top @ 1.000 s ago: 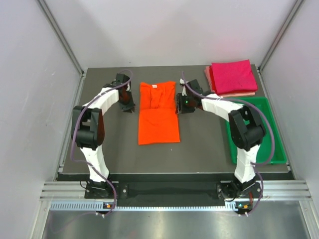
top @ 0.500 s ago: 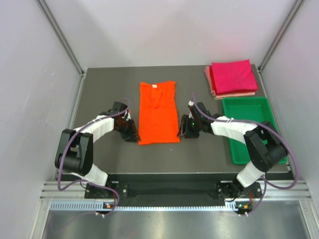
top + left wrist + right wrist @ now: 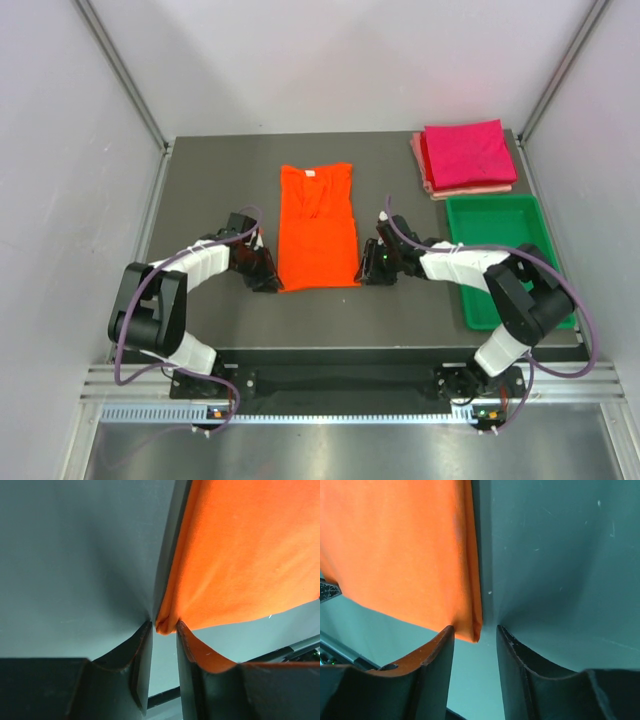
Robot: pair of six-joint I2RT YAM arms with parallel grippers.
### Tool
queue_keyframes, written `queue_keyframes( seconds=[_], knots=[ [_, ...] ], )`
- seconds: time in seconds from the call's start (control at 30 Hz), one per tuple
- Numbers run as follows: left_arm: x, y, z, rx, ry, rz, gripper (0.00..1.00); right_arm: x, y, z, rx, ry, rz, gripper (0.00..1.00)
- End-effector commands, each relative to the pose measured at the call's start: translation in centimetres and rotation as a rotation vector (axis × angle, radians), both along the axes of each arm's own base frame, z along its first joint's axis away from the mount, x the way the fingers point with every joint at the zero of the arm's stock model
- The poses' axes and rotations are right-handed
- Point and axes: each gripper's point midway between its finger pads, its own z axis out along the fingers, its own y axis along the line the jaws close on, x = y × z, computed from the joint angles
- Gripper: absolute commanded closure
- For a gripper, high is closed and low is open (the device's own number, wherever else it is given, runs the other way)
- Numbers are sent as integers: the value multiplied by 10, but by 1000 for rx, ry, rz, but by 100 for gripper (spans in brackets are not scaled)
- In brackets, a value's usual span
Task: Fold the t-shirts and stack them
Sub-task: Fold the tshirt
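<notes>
From overhead, takes in the whole orange shirt (image 3: 318, 228), flat in the middle of the desk (image 3: 200, 190) and folded into a narrow strip. Runs lengthwise from the near edge toward the far one, collar at the far end, hem at the near end. Also takes in the magenta shirt (image 3: 465, 152) stacked on the pale pink shirt (image 3: 470, 189) at the far right corner of the desk, both folded square, with the green tray (image 3: 495, 215) just on the near side of that stack. Places the left tool (image 3: 266, 278) at the near left corner of the hem and the right tool (image 3: 366, 270) at the near right corner. Cannot tell from up there how the jaws stand.

From the left wrist, fills that in: jaws a little apart, desk showing between them, the hem corner sitting right at the mouth of the gap, not pinched. Shows an orange tint on the inner face of one finger.

From the right wrist, much the same: jaws parted, nothing clamped, the doubled cloth edge ending in a corner that pokes just into the gap, closer to one fingertip than the other. Gives only cloth edge and bare desk in both close views; leaves collar, stack and tray to the overhead camera.
</notes>
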Motion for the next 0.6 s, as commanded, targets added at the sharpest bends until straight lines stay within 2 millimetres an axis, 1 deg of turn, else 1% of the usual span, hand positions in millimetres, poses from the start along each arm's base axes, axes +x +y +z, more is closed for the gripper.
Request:
queue_keyframes(
  seconds=[0.0,0.17,0.2,0.27,0.4,0.5,0.57],
  knots=[
    [5,-8,3,-43,-35,-1,70,0,4,-4,4,-11,-10,61],
    [7,-4,2,-20,-39,7,74,-4,2,-8,5,-8,-9,64],
    [7,-4,2,-19,-41,9,78,-4,2,-8,10,-5,-10,64],
    [9,-4,3,-15,-46,11,81,-5,5,-8,28,1,-3,65],
    [10,-3,4,-6,-49,13,90,-9,4,-10,20,9,0,63],
    [11,-1,4,8,-49,12,100,-11,2,-13,10,16,-2,64],
    [12,2,3,23,-53,10,100,-13,0,-16,5,23,-5,67]
  ],
)
